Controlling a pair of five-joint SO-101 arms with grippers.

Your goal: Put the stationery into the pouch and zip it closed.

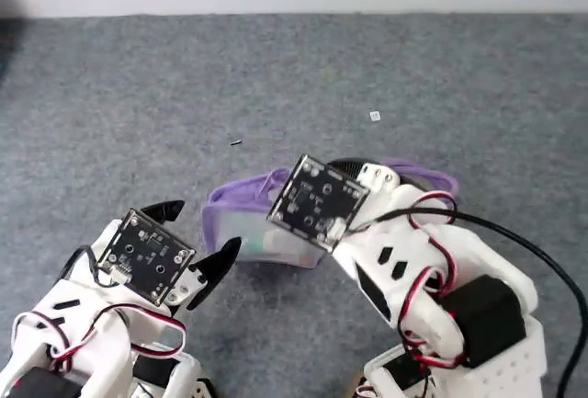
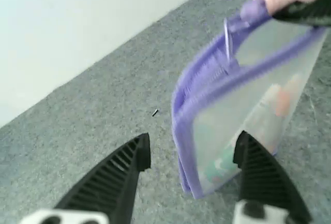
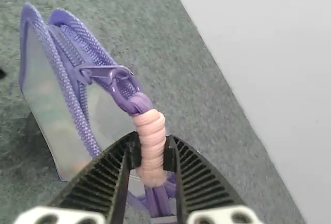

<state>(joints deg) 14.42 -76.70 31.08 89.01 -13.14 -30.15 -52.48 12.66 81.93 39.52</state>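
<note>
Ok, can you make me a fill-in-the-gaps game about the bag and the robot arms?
1. The pouch has ___ edges and see-through sides.
2. The right arm's jaws are shut on its ___ pull tag.
3. The left arm's jaws are ___, beside the pouch.
4. The table under it is ___.
Missing words: purple, pink, open, grey.

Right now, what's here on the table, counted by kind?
1 pouch
2 grippers: left gripper, right gripper
2 specks: dark speck, white speck
Total: 5
The stationery inside the pouch is too blurred to count.
</note>
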